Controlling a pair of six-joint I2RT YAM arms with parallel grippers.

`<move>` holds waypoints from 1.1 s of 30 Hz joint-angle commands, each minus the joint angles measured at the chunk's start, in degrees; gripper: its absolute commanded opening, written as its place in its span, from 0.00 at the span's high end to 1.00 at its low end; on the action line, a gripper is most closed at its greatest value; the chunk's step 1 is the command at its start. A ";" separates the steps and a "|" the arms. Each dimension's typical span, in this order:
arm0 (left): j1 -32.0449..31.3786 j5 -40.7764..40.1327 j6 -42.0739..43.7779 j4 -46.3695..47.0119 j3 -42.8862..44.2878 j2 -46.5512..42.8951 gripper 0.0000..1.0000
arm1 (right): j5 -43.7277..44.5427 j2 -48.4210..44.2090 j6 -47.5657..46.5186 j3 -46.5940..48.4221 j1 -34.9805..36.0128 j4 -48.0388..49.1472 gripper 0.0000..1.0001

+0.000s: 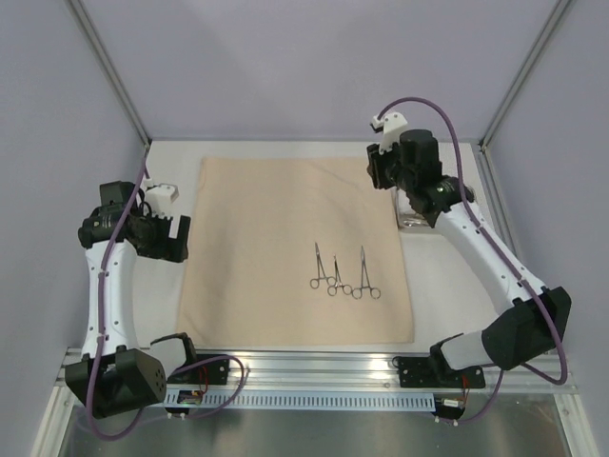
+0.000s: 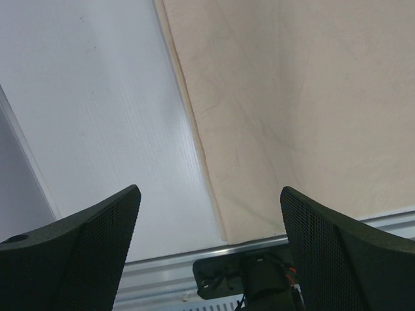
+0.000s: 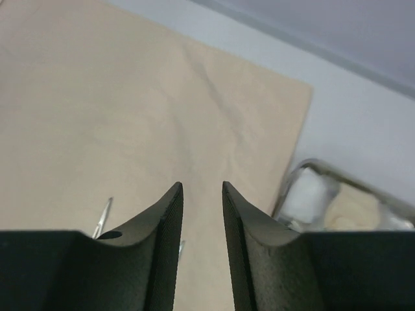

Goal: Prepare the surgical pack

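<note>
Barely ajar, empty: R gripper (image 3: 202,189).

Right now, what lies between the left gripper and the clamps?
Between left gripper and clamps: only table, then bare tan cloth; top view shows it.

A large tan cloth sheet (image 1: 285,209) is spread flat across the middle of the top view, with only faint creases in its surface. Three steel scissor-handled clamps (image 1: 335,274) are laid side by side on its lower right part, ring handles toward the bottom of the frame and tips toward the top. A small shallow shiny steel tray (image 3: 316,164) is set just off the sheet's right edge, at the lower right of the right wrist view, with a blurred white packet (image 3: 306,197) and a cream gauze pad (image 3: 353,210) inside.
</note>
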 commanded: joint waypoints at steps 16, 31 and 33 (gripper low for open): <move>0.15 12.45 1.19 -2.93 -1.21 -6.90 0.03 | 4.80 17.37 25.58 -6.73 22.43 -7.26 0.69; 0.15 12.11 0.40 -0.82 -3.41 -6.55 0.03 | 6.55 27.57 26.11 -4.62 25.06 -10.25 0.81; 0.24 12.02 0.40 -0.73 -3.50 -6.55 0.03 | 6.64 27.66 26.28 -5.14 24.98 -10.16 0.83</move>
